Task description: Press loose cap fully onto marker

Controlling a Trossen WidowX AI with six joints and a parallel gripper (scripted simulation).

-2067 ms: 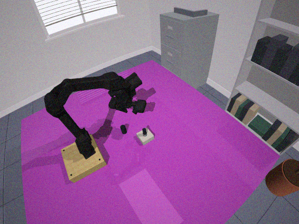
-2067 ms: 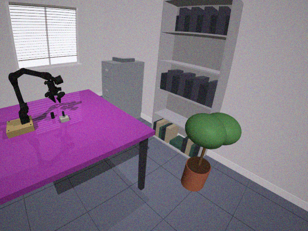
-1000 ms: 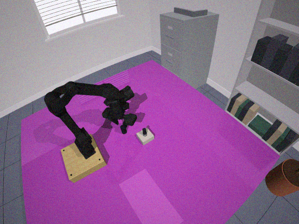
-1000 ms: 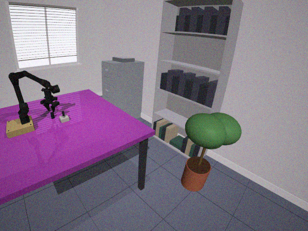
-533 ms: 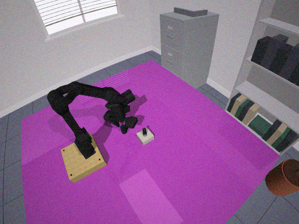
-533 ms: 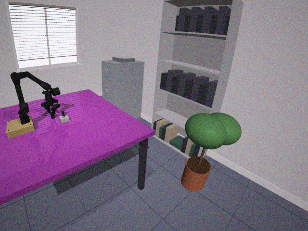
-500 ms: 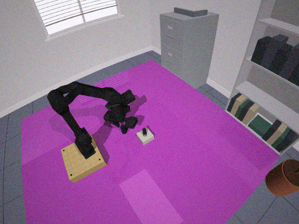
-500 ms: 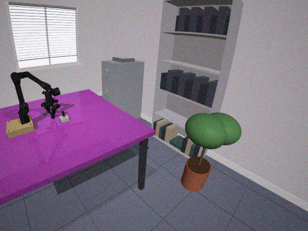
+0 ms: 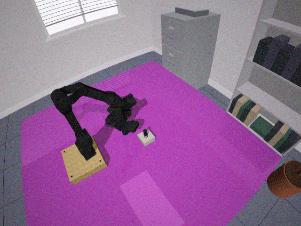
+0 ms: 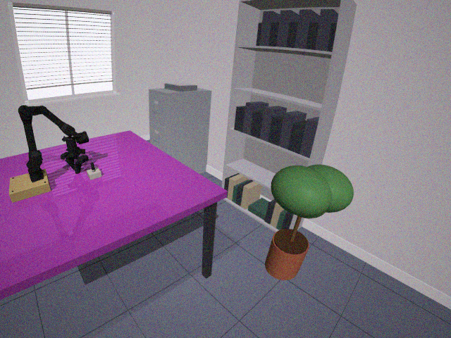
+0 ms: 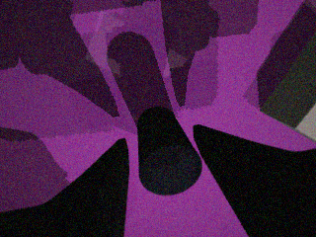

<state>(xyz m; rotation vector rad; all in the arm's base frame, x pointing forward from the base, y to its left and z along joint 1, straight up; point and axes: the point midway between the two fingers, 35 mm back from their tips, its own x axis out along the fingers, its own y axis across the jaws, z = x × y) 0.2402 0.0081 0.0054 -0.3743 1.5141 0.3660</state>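
Observation:
The dark cap (image 11: 170,170) stands upright on the magenta table (image 9: 194,157) (image 10: 163,203), between my fingertips. My gripper (image 11: 160,137) (image 9: 126,131) (image 10: 77,168) is open and low over the table, one finger on each side of the cap. A narrow strip of table shows between the cap and the left finger; the gap at the right finger is very thin. In the top and exterior views the gripper hides the cap. The dark marker (image 9: 145,133) (image 10: 92,167) stands upright in the pale holder block (image 9: 145,141) (image 10: 94,174) (image 11: 310,120), just right of the gripper.
The arm's wooden base (image 9: 80,166) (image 10: 27,189) is on the table, left of the holder block. Beyond the table are a filing cabinet (image 9: 196,51) (image 10: 182,127), a bookshelf (image 9: 274,99) (image 10: 280,79) and a potted plant (image 10: 306,189).

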